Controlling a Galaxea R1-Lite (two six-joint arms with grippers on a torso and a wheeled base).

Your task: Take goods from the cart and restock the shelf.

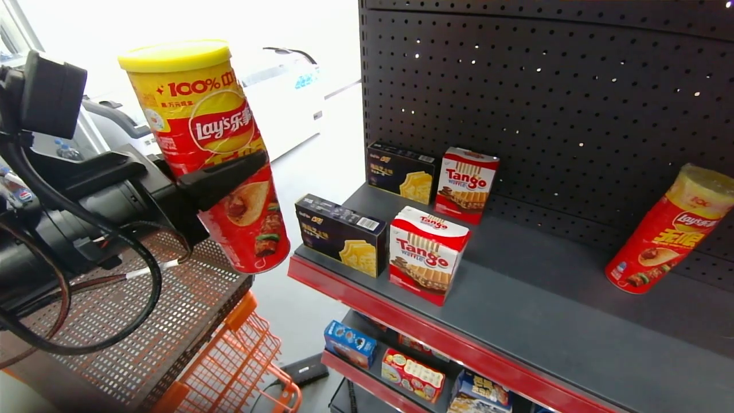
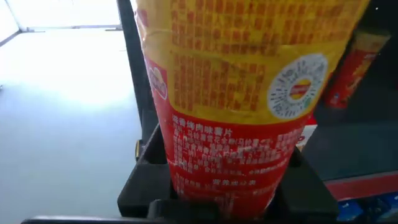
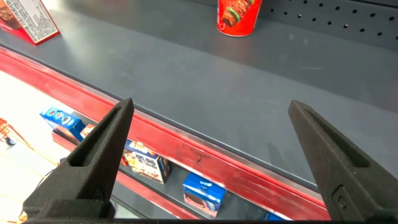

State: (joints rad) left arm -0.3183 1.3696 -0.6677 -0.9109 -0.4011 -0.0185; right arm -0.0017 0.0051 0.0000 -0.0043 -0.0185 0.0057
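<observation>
Left gripper clamps tilted can above cart, at 9 o'clock of shelf, right gripper with fingers apart over shelf's front edge; best to swing can toward 3 o'clock, upright it, set it down clear of boxes.

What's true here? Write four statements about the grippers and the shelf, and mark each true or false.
1. The left gripper is shut on a chip can. True.
2. The right gripper grips a box. False: it is open and empty, above the shelf.
3. Two wafer boxes stand on the shelf. True.
4. The shelf has no chip can yet. False: a second can stands near the back panel.
</observation>
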